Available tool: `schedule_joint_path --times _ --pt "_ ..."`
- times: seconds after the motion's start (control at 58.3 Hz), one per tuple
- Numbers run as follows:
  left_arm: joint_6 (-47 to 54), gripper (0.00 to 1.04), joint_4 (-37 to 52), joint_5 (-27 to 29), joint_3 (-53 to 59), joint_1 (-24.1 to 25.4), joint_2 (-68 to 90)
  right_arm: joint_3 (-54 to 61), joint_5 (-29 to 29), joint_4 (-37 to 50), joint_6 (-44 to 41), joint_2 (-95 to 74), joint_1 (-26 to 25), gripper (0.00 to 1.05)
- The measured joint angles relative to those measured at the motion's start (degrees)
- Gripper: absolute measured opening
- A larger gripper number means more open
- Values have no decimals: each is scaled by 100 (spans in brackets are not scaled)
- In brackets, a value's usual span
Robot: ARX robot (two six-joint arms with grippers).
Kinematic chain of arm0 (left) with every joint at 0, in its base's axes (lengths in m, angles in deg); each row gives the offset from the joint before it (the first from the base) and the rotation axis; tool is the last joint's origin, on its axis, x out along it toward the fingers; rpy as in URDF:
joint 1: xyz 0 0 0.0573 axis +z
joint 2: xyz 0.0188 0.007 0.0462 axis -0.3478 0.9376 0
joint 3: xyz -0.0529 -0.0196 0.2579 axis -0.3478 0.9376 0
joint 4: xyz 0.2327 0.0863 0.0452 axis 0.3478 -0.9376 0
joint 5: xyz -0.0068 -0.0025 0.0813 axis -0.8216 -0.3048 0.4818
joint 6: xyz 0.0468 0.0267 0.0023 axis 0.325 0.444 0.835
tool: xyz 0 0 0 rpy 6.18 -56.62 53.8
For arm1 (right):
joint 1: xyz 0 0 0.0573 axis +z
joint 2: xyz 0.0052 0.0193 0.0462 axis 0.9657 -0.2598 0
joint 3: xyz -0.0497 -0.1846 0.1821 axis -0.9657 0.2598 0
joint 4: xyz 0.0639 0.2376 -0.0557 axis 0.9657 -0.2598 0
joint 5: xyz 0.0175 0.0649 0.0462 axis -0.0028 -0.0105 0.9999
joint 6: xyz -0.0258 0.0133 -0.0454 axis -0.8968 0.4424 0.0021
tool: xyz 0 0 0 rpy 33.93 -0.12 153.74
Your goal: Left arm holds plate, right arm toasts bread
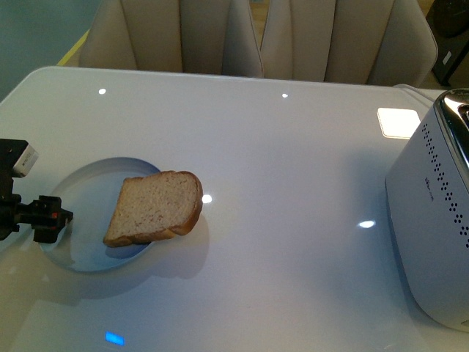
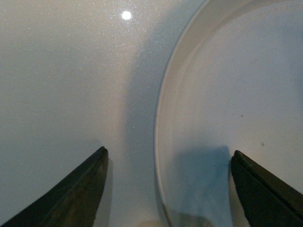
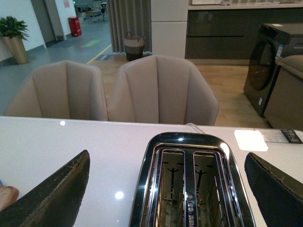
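The matte-black left claw [image 2: 169, 152] is straddling the rim of the round pale blue-grey plate [image 1: 82, 176], jaws apart. The speckled light-brown bread slice [image 1: 155, 207] is lying on that plate, overhanging its right edge. The right claw [image 3: 166, 156], jaws apart, is hovering over the white two-slot toaster [image 3: 189, 184], the bread lying well to its left.

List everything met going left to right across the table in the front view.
Matte-black left gripper → round pale blue-grey plate → light-brown slice of bread, overhanging the plate's right rim → boxy white toaster with a chrome top.
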Motion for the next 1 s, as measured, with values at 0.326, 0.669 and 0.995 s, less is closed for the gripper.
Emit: schedule_joint_path --times 0.326,0.669,0.995 --pt "-348 15 -363 -299 -101 37 -26 0 0 0 0 0 0 96" --pt "-1060 4 -675 -695 -7 264 -267 0 0 0 0 0 0 96" --pt "-1523 3 -1266 -789 328 634 -1467 0 0 0 0 0 0 96"
